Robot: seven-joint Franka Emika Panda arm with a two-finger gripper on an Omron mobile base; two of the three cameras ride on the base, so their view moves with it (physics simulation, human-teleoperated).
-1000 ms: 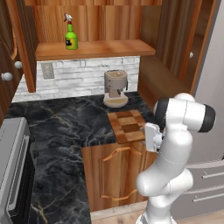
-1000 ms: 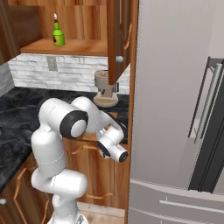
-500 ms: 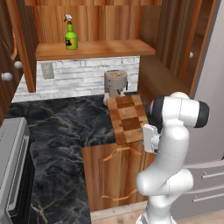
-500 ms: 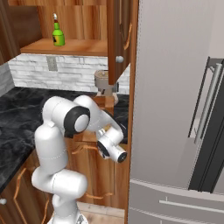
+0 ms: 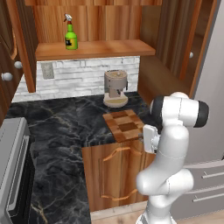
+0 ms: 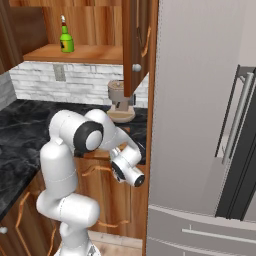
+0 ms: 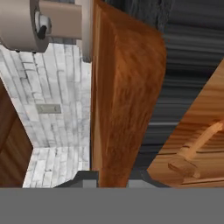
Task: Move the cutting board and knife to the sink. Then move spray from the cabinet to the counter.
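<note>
Spray (image 5: 70, 36): stands upright at the left of the cabinet (image 5: 94, 49) shelf, well above the table (image 5: 61, 131), with the door open. Judged light and rigid; the narrow neck under the trigger or the round body is the likely hold. It would tip easily if nudged.

Cutting board (image 5: 124, 124): appears nearly flat, broad face up, at the table's front right corner, just in front of the coffee machine (image 5: 115, 89) and touching the arm's wrist. In the hand view a thick wooden slab (image 7: 124, 96) runs up the middle from between the fingers (image 7: 83, 178), which look to be pinching it on its two broad faces. Judged stiff, fairly heavy for a two-point hold, with smooth faces that could slip or swing about the pinch. A grip across its thickness near the edge seems the sound choice.

Gripper (image 6: 131, 171): its fingers show at the board's right edge in the left base view.

Not established: the knife and the sink could not be made out. The board's far end is cut off at the top of the hand view. Whether its lower edge rests on the table cannot be told.
</note>
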